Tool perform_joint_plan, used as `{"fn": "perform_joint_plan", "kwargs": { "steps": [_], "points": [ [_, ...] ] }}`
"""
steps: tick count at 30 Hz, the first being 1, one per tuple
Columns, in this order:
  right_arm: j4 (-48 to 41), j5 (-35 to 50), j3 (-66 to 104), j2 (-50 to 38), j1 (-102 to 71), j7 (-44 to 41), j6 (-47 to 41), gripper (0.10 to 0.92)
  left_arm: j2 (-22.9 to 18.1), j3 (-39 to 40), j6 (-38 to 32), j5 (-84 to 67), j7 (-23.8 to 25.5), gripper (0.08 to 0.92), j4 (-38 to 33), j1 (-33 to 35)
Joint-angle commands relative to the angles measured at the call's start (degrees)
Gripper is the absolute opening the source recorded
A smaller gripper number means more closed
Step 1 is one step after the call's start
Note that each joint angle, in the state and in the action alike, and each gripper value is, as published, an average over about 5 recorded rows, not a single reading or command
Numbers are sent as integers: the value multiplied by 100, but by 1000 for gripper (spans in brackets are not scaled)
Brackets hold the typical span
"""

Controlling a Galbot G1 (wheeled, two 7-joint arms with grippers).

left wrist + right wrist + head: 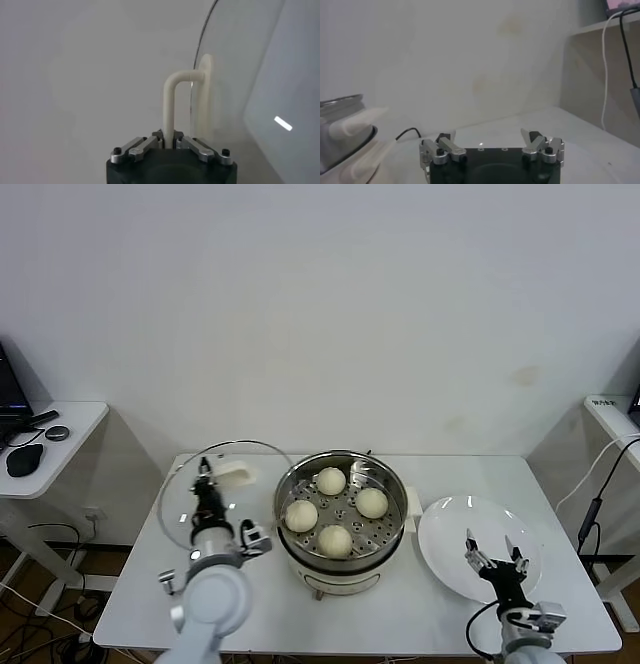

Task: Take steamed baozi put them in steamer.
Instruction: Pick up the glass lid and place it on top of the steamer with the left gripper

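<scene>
The steel steamer (388,482) stands in the middle of the table. Several cream-white baozi lie on its perforated tray, among them one at the back (331,480), one at the left (301,515) and one at the front (335,539). My left gripper (205,480) is left of the steamer, shut on the white handle (172,102) of the round glass lid (185,494) and holding it roughly level above the table. My right gripper (491,547) is open and empty over the white plate (450,534). The steamer's handle (350,127) shows in the right wrist view.
A side table (60,454) with a mouse and dark devices stands at the far left. A white shelf (610,414) and hanging cables (595,484) are at the far right. The white wall is close behind the table.
</scene>
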Motion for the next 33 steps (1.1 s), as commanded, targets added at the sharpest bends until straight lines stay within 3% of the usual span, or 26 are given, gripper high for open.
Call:
{"fn": "perform_joint_plan", "kwargs": {
  "steps": [1, 13, 33],
  "points": [
    [80, -119, 21, 42, -92, -15, -8, 823, -390, 1560, 122, 80, 541, 168, -144, -610],
    [53, -160, 54, 130, -99, -14, -2, 823, -734, 2304, 126, -617, -56, 168, 778, -1207],
    [2, -212, 12, 206, -45, -16, 16, 823, -944, 2166, 123, 492, -723, 168, 1837, -1052]
  ]
}}
